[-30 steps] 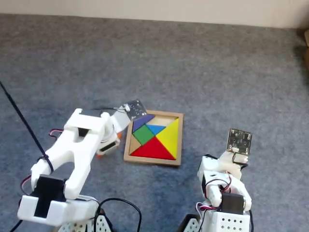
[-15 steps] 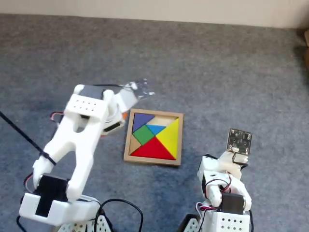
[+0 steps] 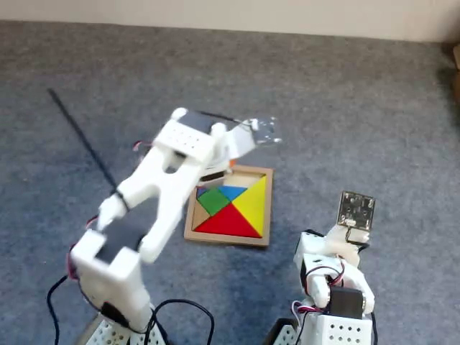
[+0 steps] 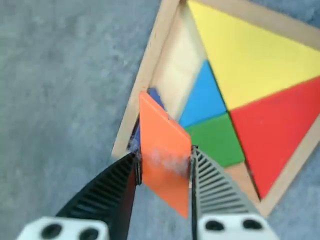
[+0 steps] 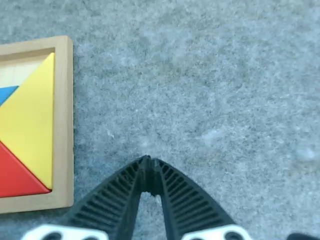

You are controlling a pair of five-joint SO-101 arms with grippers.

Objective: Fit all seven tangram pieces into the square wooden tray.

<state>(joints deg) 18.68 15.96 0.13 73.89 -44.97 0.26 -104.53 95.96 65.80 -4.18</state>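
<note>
**Orange piece pinched over the tray's edge**

The left gripper (image 4: 164,159) has its two fingers clamped on the long sides of the orange piece (image 4: 165,145), a flat parallelogram. One end pokes out past the fingertips and the other runs back between them. The piece hangs over the wooden tray (image 4: 146,80), right at its rim, above a dark blue piece (image 4: 153,95) that peeks out from behind it. I can't tell whether the two touch.

In the tray lie a yellow triangle (image 4: 250,55), a red triangle (image 4: 275,130), a small blue triangle (image 4: 202,100) and a green square (image 4: 217,142). A bare wooden strip (image 4: 182,65) shows along the rim.

The right gripper (image 5: 149,165) sits over the grey carpet (image 5: 225,75) just beside the tray, its fingers pressed together on nothing.
</note>
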